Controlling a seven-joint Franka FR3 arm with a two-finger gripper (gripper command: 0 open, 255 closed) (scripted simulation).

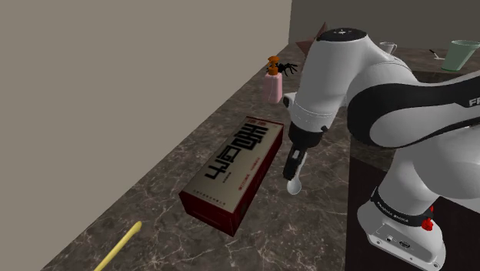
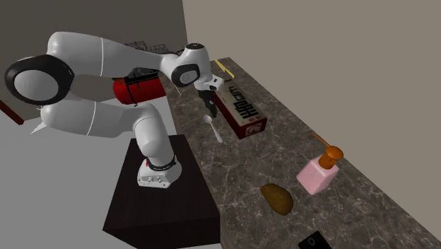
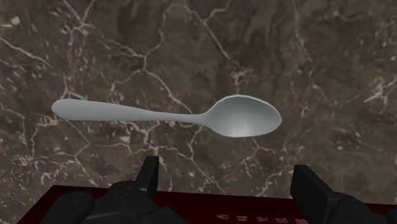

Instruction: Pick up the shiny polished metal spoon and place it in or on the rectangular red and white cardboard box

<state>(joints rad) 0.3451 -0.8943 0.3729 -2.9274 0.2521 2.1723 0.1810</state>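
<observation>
The pincer (image 3: pixel 230 183) hangs with fingers apart. Beyond it the spoon (image 3: pixel 245 116) lies flat on the counter (image 3: pixel 305 51) at mid frame. Best, I judge, to turn the wrist so the fingers straddle the thin handle, then drop straight. The shoulder view gives the whole box (image 1: pixel 231 173), centre frame, just beside the spoon, where the wrist view cuts it to a red edge
</observation>
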